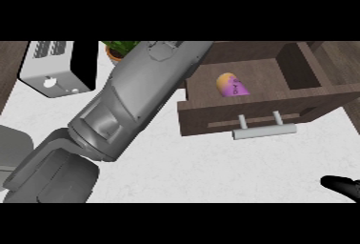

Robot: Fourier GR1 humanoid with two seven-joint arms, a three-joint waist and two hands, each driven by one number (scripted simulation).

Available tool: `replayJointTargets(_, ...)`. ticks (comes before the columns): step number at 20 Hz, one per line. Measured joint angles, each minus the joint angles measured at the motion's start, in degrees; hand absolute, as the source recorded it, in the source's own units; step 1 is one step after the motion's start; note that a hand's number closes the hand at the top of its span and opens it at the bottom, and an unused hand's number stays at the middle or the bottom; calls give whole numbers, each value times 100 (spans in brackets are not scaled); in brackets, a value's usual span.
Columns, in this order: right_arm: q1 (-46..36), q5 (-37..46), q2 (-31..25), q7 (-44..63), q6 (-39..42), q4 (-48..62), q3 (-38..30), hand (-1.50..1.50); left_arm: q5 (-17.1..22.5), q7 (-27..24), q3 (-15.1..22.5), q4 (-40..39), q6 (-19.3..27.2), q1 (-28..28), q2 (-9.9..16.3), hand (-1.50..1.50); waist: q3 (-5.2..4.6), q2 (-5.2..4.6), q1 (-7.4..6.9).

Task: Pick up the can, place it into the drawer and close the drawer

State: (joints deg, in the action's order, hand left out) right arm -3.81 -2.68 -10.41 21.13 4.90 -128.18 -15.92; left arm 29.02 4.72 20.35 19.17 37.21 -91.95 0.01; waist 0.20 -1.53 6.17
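Note:
The can [231, 85], orange and purple, lies on its side inside the open wooden drawer [253, 114] at the upper right. My left forearm [134, 100] stretches from the lower left up to the view's top edge, just left of the drawer. Its hand is cut off by that edge. A small black part of my right hand [342, 186] shows at the lower right edge, well below the drawer and apart from it. The drawer's grey bar handle [265, 132] faces me.
A white toaster [53, 66] stands at the upper left. Behind my forearm, a potted plant [116, 51] peeks out. The white counter [211, 167] spreads below the drawer front.

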Motion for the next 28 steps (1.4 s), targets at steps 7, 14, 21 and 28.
replayJointTargets(7,-210,631,-327,-390,201,88,265,-150,326,-144,-66,-68,76,-79,-1,-150,-3,-12,-49)
replayJointTargets(14,-622,1884,-732,-778,243,639,799,-150,631,-386,-236,-78,20,-113,-1,-150,-8,-22,-199)
replayJointTargets(21,-1197,3225,-878,-1172,7,1643,1530,-150,707,-586,-257,-223,11,-185,0,-150,-9,-9,-350)
replayJointTargets(28,-1746,4437,-745,-1530,-508,3099,2135,-150,615,-545,-247,-349,-121,-284,40,-150,-12,36,-529)
